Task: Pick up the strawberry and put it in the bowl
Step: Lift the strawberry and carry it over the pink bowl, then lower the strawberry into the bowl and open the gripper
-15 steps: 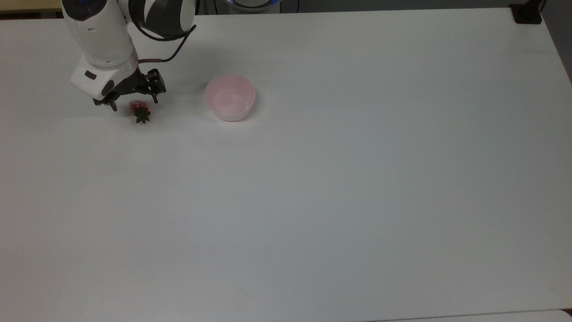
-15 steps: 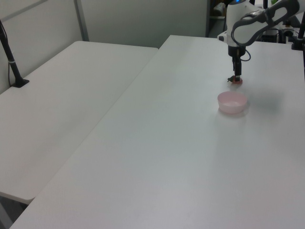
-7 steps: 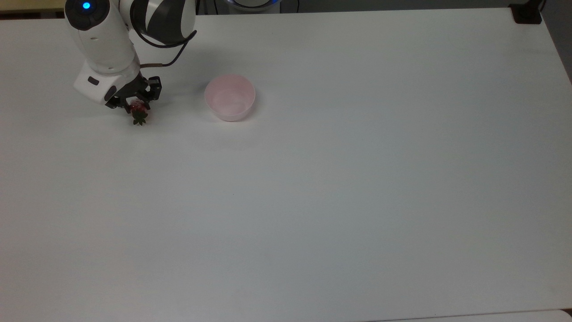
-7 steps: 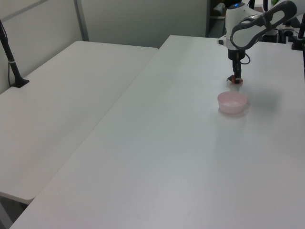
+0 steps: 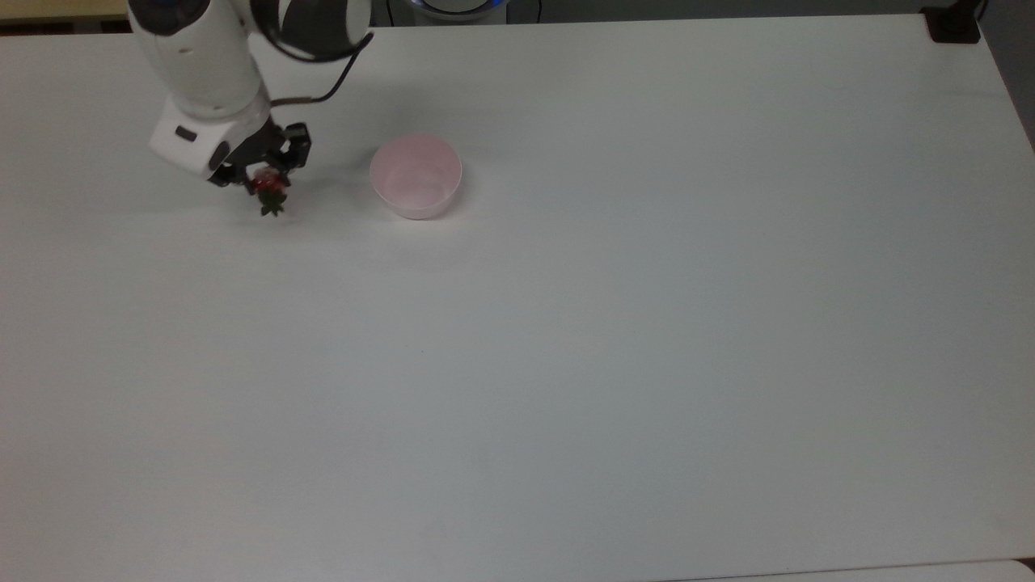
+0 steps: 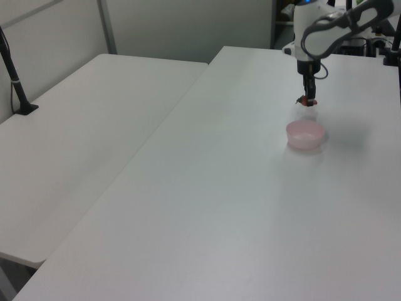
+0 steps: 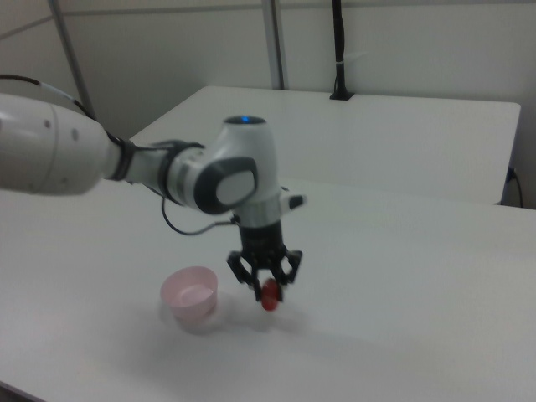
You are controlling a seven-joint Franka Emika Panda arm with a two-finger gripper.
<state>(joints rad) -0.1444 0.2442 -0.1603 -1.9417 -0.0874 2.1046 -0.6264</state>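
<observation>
end effector [image 5: 268, 179]: closed on the strawberry, fingers pinching its red body from both sides; it hangs from the white arm and points down at the tabletop.
strawberry [image 5: 270, 188]: held between the fingertips, green cap pointing sideways; in the right view [image 7: 269, 296] it appears clear of the tabletop, with a faint shadow beneath.
bowl [image 5: 416, 175]: pale pink, upright, empty as far as can be seen; it stands on the tabletop to the top view's right of the end effector, near but apart from it. in the right view [image 7: 190, 295] it lies to the right view's left of the end effector and lower.
tabletop [image 5: 566, 339]: white and plain, bearing the bowl.
step in hand: judged as the lift and carry stage; the grasp looks made and the fruit is off the surface, but it is not yet over the bowl.
next move: translate the end effector sideways toward the bowl, keeping the strawberry above rim height, stop over the bowl's centre, then lower slightly and open the fingers.
caution: the grip sits on a small rounded fruit, so a slip during travel is possible.
</observation>
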